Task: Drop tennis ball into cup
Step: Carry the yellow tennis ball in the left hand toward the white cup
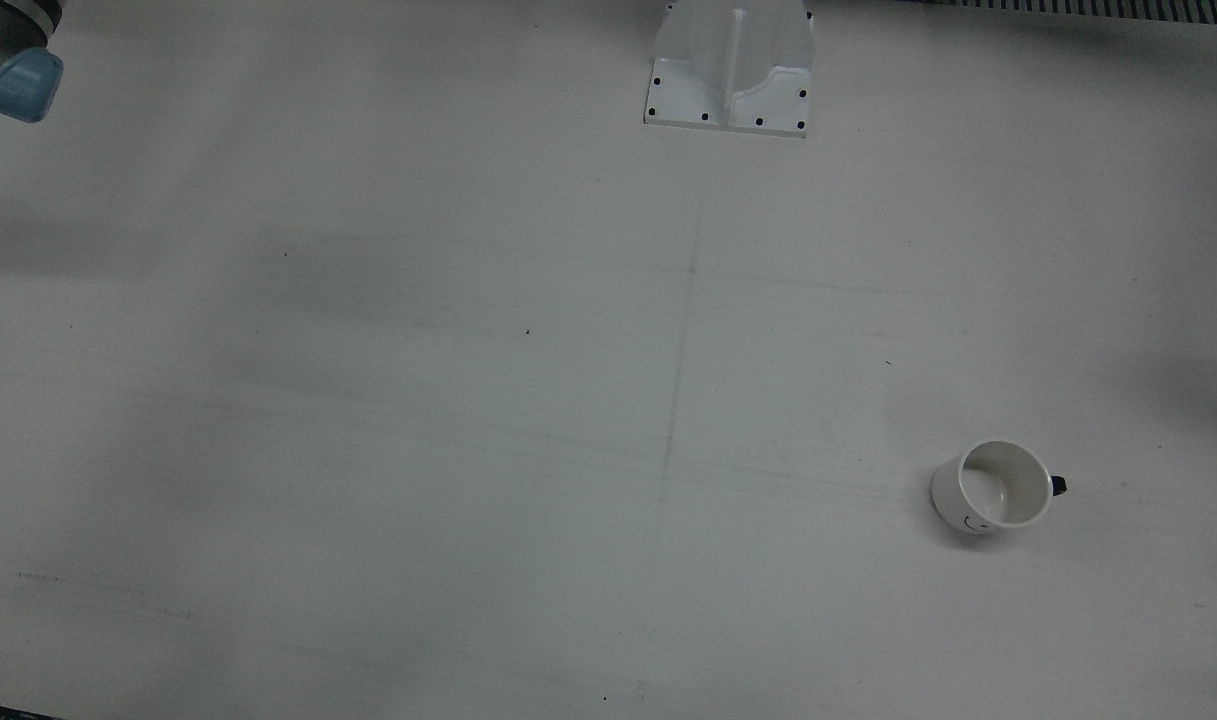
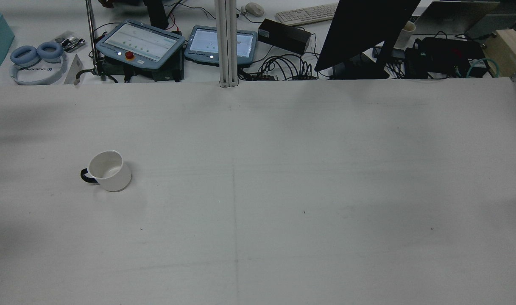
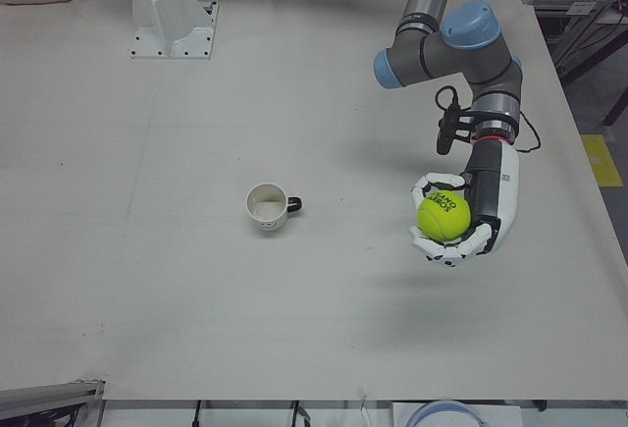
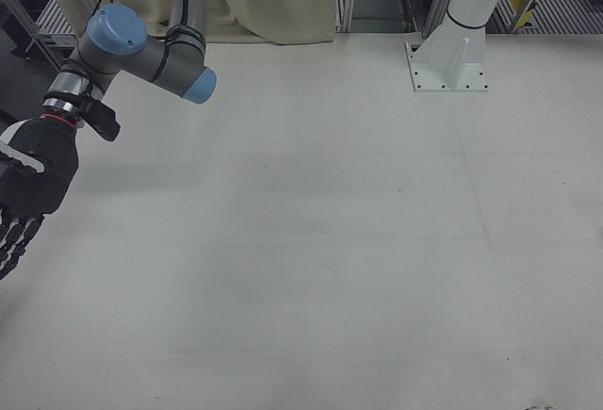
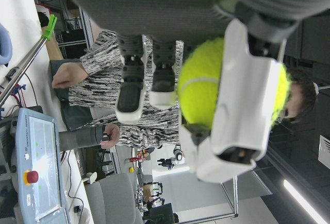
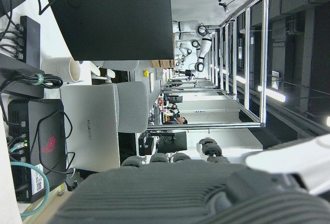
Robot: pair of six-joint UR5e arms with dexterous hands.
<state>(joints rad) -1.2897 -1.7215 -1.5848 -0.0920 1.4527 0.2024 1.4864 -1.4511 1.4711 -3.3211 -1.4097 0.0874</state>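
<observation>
A white cup [image 3: 266, 207] with a dark handle stands upright on the table; it also shows in the front view [image 1: 993, 487] and the rear view [image 2: 108, 170]. It looks empty. My left hand [image 3: 461, 219] is shut on a yellow-green tennis ball [image 3: 443, 218], held above the table well to the right of the cup in the left-front view. The left hand view shows the ball [image 5: 206, 87] clasped between the fingers [image 5: 242, 105]. My right hand [image 4: 24, 198] hangs at the left edge of the right-front view, fingers apart and pointing sideways, holding nothing.
The white table [image 2: 283, 190] is bare around the cup. A white arm pedestal [image 1: 730, 65] stands at the robot's side. Beyond the far edge lie teach pendants [image 2: 141, 42], a monitor [image 2: 363, 29] and cables. A vertical post [image 2: 227, 42] stands at that edge.
</observation>
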